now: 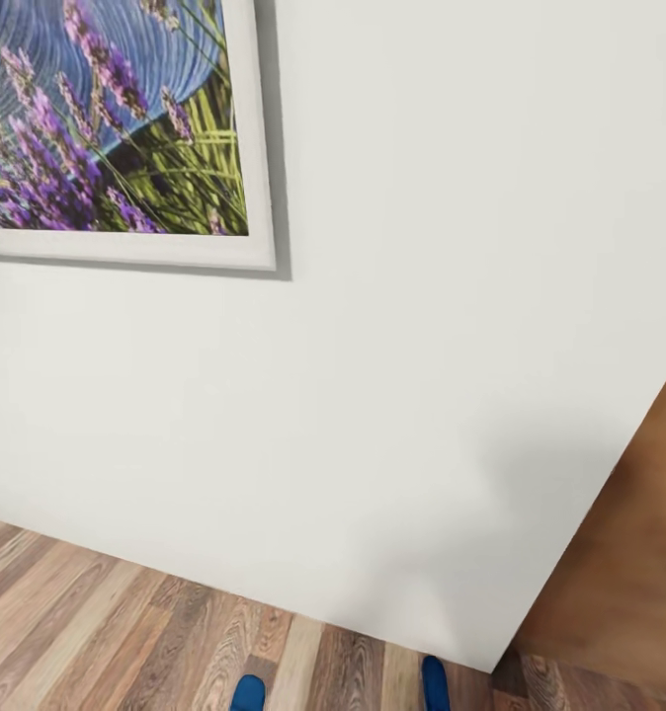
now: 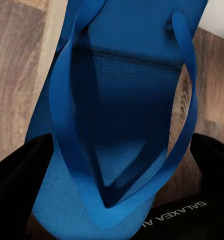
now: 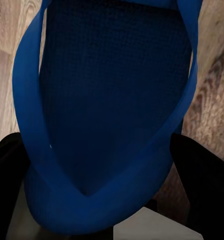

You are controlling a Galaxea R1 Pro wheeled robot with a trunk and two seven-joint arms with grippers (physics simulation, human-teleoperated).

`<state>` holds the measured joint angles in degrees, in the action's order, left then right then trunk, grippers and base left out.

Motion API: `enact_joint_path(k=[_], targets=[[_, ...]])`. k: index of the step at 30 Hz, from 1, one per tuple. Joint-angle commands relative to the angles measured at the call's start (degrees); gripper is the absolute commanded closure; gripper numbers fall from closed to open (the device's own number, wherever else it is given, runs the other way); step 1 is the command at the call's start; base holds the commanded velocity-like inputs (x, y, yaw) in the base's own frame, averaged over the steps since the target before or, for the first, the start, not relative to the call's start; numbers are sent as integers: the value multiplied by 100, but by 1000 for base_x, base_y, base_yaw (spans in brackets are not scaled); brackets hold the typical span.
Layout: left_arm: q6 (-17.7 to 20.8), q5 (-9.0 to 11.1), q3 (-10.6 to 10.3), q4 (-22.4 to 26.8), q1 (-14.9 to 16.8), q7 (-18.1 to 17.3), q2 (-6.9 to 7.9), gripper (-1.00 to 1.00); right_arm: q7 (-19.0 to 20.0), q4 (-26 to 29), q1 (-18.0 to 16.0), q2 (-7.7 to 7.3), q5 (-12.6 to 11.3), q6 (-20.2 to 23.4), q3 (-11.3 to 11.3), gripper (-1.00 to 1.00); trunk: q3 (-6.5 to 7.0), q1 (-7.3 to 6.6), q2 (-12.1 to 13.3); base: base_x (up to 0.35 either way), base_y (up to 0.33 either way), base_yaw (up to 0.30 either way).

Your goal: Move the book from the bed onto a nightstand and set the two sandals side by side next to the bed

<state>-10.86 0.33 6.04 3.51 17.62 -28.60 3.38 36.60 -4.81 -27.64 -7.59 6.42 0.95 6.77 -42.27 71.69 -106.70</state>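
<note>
The head view faces a white wall (image 1: 422,346) at close range, with a framed lavender picture (image 1: 106,118) at upper left and a brown wooden surface (image 1: 629,553) at the right edge. Wood-plank floor (image 1: 96,632) runs along the bottom. The bed, the nightstands and the book cannot be placed from these views.

Step in hand, as judged: transport of the two sandals toward the bed. Each arm carries one.

Left sandal (image 2: 116,115): it lies between the dark fingers (image 2: 17,185) of the left gripper (image 2: 116,200), strap side toward the camera, above the floor. The jaws stand close against both edges of the sole and appear clamped on it. Its tip shows at the bottom edge of the head view (image 1: 247,693).

Right sandal (image 3: 112,110): it sits between the fingers (image 3: 201,180) of the right gripper (image 3: 102,200) in the same manner, apparently gripped. Its tip also shows at the bottom edge of the head view (image 1: 435,683), near the wall's corner.

Next move, as judged: turn the base away from the wall, bring the bed into view, then lower both sandals to the floor beside it, parallel and close together.
</note>
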Motion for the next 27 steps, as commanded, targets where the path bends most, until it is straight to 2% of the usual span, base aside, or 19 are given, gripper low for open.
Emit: enact_joint_path(k=[1,27], targets=[[-4,2,38,-8,5,-28,1,100,14,-6,-5,-4,52,11,52,100,-5,-1,-3,0,0,292],[-4,2,38,-8,5,-31,-4,100,14,-10,-6,2,52,11,52,100,-5,-1,-3,0,0,293]])
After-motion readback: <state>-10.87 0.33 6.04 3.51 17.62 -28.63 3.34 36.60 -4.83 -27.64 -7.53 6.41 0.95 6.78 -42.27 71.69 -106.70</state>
